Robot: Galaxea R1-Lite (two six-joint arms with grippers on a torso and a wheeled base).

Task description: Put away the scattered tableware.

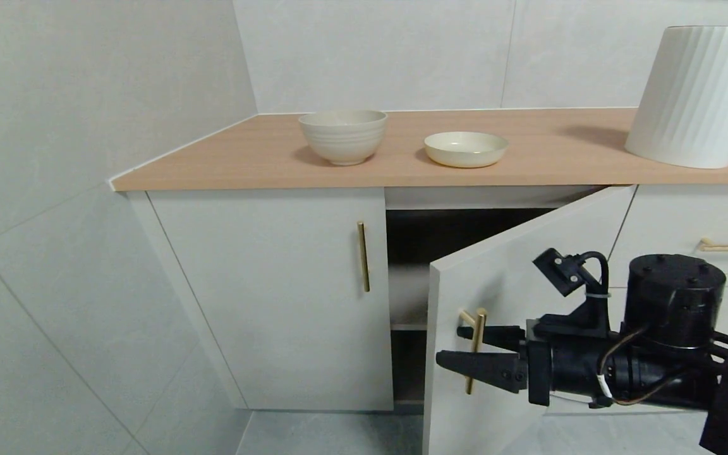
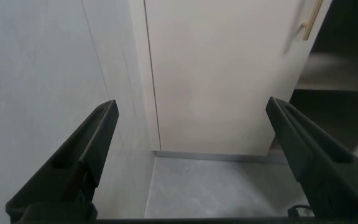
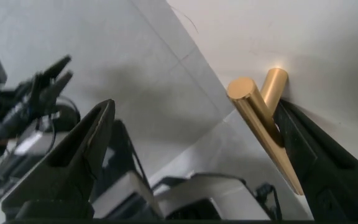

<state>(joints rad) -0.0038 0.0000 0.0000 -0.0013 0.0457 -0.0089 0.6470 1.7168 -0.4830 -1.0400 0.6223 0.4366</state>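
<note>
Bowl [image 1: 343, 136] and shallow dish [image 1: 466, 148] upright on countertop [image 1: 547, 148], bowl toward its left end, dish nearer its middle, apart. White ribbed container [image 1: 699, 95] at countertop's right end. Cabinet door [image 1: 515, 259] below countertop swung open. Right gripper [image 1: 459, 345] below countertop, spread around gold handle [image 1: 474, 354] of that door, handle against one finger's inner face. Left gripper [image 2: 191, 102] spread wide, holding nothing, low before closed door [image 2: 216, 74] under countertop.

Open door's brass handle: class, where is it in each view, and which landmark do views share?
Head view: open door's handle, lower middle, between right tool fingers.
Left wrist view: that bar is the closed door's handle.
Right wrist view: open door's handle beside one tool finger.
Shared landmark: cabinet.
</note>
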